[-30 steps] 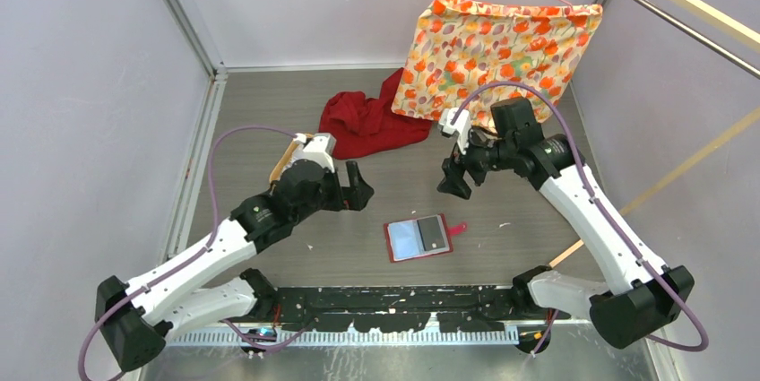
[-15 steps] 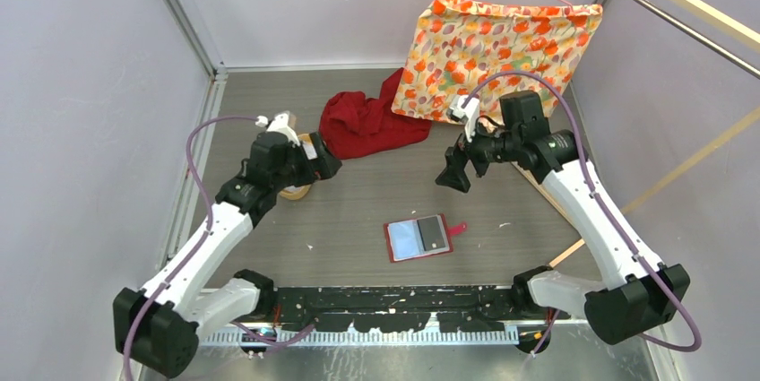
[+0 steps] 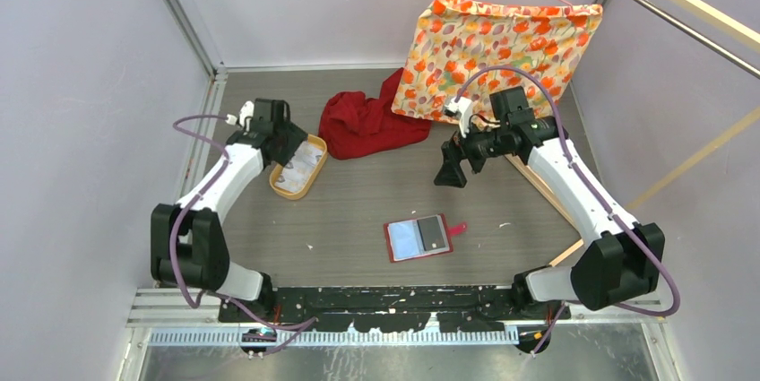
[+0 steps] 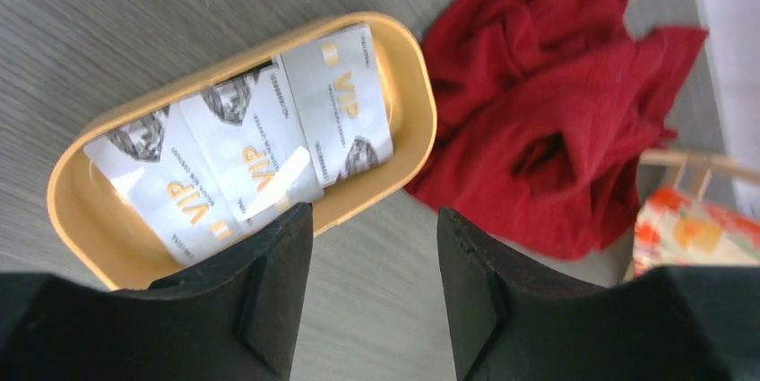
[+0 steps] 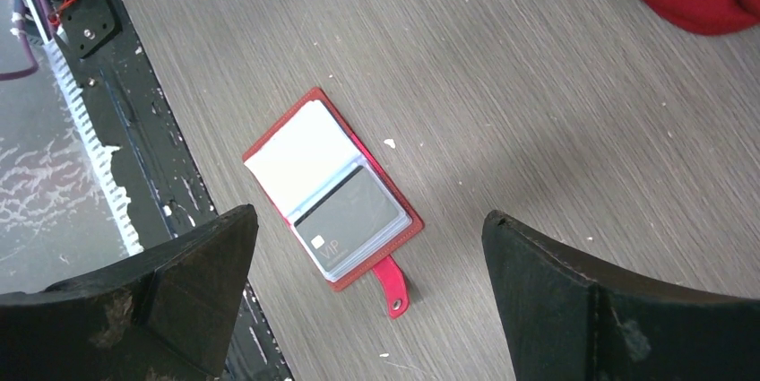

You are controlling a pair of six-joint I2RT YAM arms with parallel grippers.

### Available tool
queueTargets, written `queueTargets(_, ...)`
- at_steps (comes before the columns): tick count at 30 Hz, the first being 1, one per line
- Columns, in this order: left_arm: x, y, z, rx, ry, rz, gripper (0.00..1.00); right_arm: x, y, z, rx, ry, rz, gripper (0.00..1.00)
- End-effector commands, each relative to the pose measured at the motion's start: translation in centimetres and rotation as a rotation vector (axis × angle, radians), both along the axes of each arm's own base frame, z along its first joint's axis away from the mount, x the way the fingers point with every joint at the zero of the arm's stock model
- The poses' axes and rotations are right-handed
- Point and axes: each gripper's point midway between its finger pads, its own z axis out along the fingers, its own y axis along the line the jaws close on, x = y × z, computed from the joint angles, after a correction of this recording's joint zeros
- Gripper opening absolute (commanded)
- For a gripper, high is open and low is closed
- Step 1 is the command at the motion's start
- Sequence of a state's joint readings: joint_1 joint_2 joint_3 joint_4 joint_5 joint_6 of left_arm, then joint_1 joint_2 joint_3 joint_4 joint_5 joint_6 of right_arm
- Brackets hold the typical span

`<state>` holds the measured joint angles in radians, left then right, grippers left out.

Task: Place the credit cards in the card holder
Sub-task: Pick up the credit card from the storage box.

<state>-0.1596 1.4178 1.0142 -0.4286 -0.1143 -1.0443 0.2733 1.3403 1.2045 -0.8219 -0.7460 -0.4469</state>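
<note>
Left gripper (image 4: 375, 215) swung from centre to tan tray (image 4: 417, 94) of credit cards (image 4: 260, 143); jaws apart, empty, seemingly narrowing (pickup looks next). Right gripper (image 3: 445, 174) gaping, empty, well above open card holder (image 5: 332, 188).

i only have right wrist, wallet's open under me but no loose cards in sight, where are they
Observer: In the tan oval tray, next to the red cloth. Three whitish credit cards show, overlapping.
Operator: left arm got one yet
Observer: Not yet. The left gripper hangs above the tray's edge, jaws apart, nothing between them.
</note>
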Motion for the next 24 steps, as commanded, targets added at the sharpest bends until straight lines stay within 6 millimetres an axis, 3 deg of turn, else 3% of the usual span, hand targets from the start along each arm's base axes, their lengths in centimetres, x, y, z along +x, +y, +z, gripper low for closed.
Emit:
queueTargets(1, 1.6, 1.9, 1.3, 0.106, 0.006, 0.259, 0.57, 1.1, -0.6, 0.0, 0.021, -0.017, -0.011, 1.00)
queueTargets(4, 2.0, 2.8, 1.3, 0.216, 0.071, 0.344, 0.62, 1.9, -1.5, -0.9, 0.018, 0.019, -0.043, 1.00)
queueTargets(8, 3.7, 2.0, 1.7, 0.245, 0.087, 0.327, 0.64, 2.6, -2.7, -1.7, 0.015, 0.055, -0.077, 1.00)
queueTargets(13, 3.2, 2.3, 1.1, 0.328, 0.084, 0.306, 0.66, 3.4, -4.2, -2.7, 0.007, 0.085, -0.119, 1.00)
queueTargets(17, 4.1, 1.0, -1.1, 0.276, 0.059, 0.252, 0.67, 3.9, -5.2, -3.4, -0.005, 0.102, -0.151, 1.00)
queueTargets(24, 4.2, 0.5, -3.1, 0.332, 0.262, 0.217, 0.66, 4.0, -5.2, -4.3, -0.005, 0.139, -0.149, 1.00)
